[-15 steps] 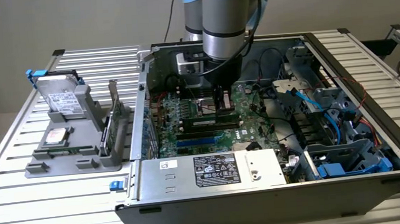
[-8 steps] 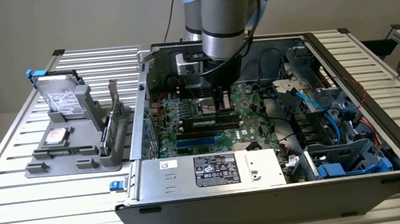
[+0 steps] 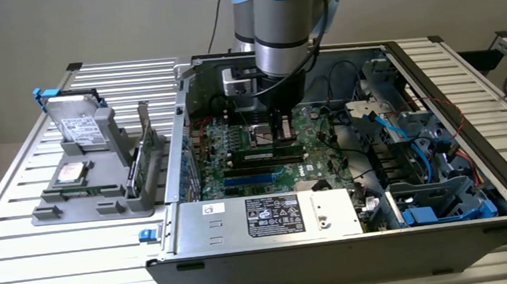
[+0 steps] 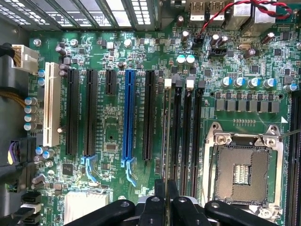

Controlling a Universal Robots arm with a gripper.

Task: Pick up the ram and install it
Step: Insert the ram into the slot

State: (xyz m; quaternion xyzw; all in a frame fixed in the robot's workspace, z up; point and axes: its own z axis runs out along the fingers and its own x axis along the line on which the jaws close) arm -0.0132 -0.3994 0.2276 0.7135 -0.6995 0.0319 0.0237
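Slatted metal table (image 3: 65, 249) underneath, bare strips along the exterior view's left and near edges. On it, open computer case (image 3: 334, 267): top open, walls on all four sides. Arm (image 3: 285, 19) down through the open top, close to the far wall, upper part cut off by the frame.

Motherboard (image 3: 222, 144) flat on the case floor. Power supply box (image 3: 330, 213) along the near wall. Drive cage (image 3: 436, 199) and blue cables (image 3: 414, 144) crowding the exterior view's right.

Outside the case, at the exterior view's left, grey fixture (image 3: 88, 207) with silver hard drive (image 3: 78, 124) and upright expansion card (image 3: 152, 156), well apart from the arm.

In the wrist view, long card slots (image 4: 128, 113) on one side of the memory slots (image 4: 187, 136), bare processor socket (image 4: 244, 172) on the other.

Over the memory slots, gripper (image 3: 280, 135), fingers (image 4: 159, 197) drawn narrow on the ram (image 3: 268, 156). From the wrist, ram edge-on (image 4: 167, 141), a thin line along the memory slot nearest the card slots. Seated or just above that slot: cannot tell. Grip point hidden behind the finger bodies.
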